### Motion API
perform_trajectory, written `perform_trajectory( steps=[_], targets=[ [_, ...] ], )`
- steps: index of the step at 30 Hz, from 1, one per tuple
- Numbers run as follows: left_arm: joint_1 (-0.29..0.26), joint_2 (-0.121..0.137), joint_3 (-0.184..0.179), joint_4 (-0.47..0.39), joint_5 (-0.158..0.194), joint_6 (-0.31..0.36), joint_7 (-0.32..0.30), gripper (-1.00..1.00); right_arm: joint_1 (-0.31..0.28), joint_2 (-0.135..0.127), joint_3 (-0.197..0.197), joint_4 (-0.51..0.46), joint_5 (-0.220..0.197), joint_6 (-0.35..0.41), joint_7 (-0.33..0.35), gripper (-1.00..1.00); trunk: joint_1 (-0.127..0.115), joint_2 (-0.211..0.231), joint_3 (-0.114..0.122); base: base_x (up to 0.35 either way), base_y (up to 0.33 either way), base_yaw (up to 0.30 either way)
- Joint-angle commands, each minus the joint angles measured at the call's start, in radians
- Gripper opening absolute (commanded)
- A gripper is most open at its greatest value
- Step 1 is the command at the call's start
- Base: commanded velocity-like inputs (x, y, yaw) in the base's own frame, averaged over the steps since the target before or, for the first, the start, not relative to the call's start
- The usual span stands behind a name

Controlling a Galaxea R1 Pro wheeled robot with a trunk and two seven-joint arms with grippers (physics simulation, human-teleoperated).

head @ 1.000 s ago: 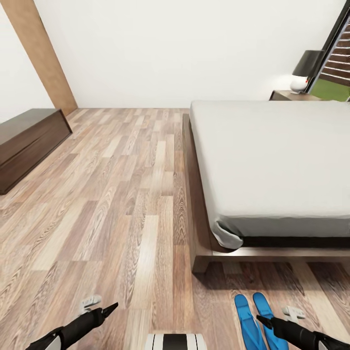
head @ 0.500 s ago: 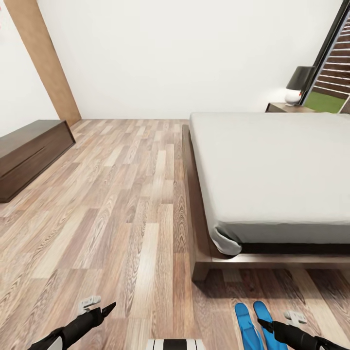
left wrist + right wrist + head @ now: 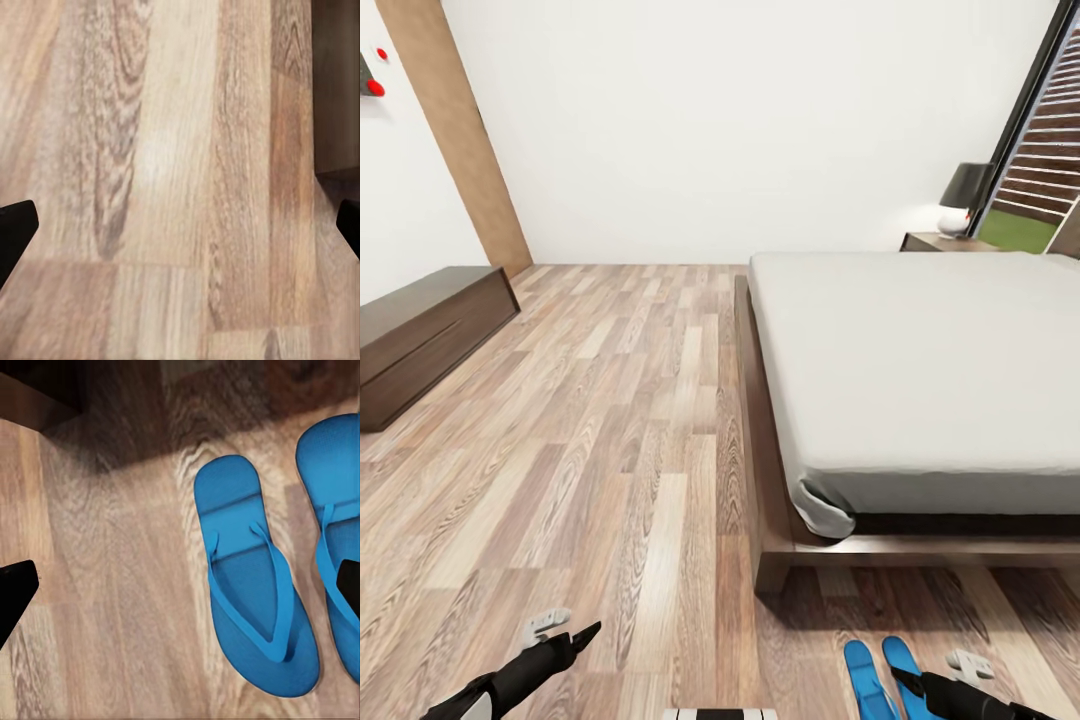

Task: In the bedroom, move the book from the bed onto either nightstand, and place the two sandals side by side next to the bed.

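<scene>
Right gripper point(image 3: 180, 585) spread wide, empty, hovering over the two sandals point(image 3: 255, 577); left gripper point(image 3: 180, 225) equally wide above bare wood-grain floor point(image 3: 610, 420). Sandals: flat bright-blue foam, thin straps, lying side by side, long axes parallel, toes away from the bed point(image 3: 920, 360). They lie just off its footboard corner. Mattress is smooth grey on a dark wood frame.
</scene>
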Motion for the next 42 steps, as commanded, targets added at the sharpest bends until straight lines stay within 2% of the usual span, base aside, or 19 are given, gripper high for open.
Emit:
perform_trajectory(
  steps=[1,34,35,36,38,39,40,41,42],
  targets=[
    [-0.001,0.000,-0.005,0.002,0.008,-0.003,-0.003,1.00,0.000,0.000,-0.004,0.000,-0.007,0.010,0.004,1.00,-0.004,0.007,0.002,0.000,0.000,0.000],
    [-0.001,-0.004,-0.006,0.006,0.007,-0.003,0.002,1.00,0.000,0.007,-0.001,0.022,-0.004,0.010,0.002,1.00,-0.131,0.238,0.106,0.000,0.000,0.000],
    [-0.001,-0.013,-0.006,0.020,0.005,-0.003,0.019,1.00,0.000,0.033,0.000,0.054,-0.002,0.010,0.000,1.00,-0.134,0.245,0.109,0.000,0.000,0.000],
    [-0.001,-0.018,-0.006,0.024,0.005,-0.003,0.028,1.00,0.000,0.047,0.000,0.064,-0.002,0.010,0.000,1.00,-0.138,0.252,0.112,0.000,0.000,0.000],
    [-0.001,-0.041,-0.007,0.035,0.004,-0.004,0.081,1.00,0.000,0.119,0.001,0.092,0.000,0.000,-0.024,1.00,-0.146,0.266,0.118,0.000,0.000,0.000],
    [-0.001,-0.061,-0.007,0.038,0.003,-0.004,0.127,1.00,0.000,0.165,0.002,0.104,0.000,-0.017,-0.067,1.00,-0.150,0.273,0.122,0.000,0.000,0.000],
    [-0.001,-0.068,-0.007,0.039,0.002,-0.004,0.143,1.00,0.000,0.178,0.002,0.106,0.000,-0.024,-0.086,1.00,-0.154,0.280,0.125,0.000,0.000,0.000],
    [-0.001,-0.091,-0.013,0.040,0.001,-0.005,0.188,1.00,0.000,0.205,0.003,0.112,0.001,-0.046,-0.161,1.00,-0.157,0.287,0.128,0.000,0.000,0.000],
    [-0.001,-0.097,-0.017,0.041,-0.001,-0.005,0.201,1.00,0.000,0.211,0.003,0.113,0.001,-0.052,-0.183,1.00,-0.161,0.294,0.131,0.000,0.000,0.000]
  ],
)
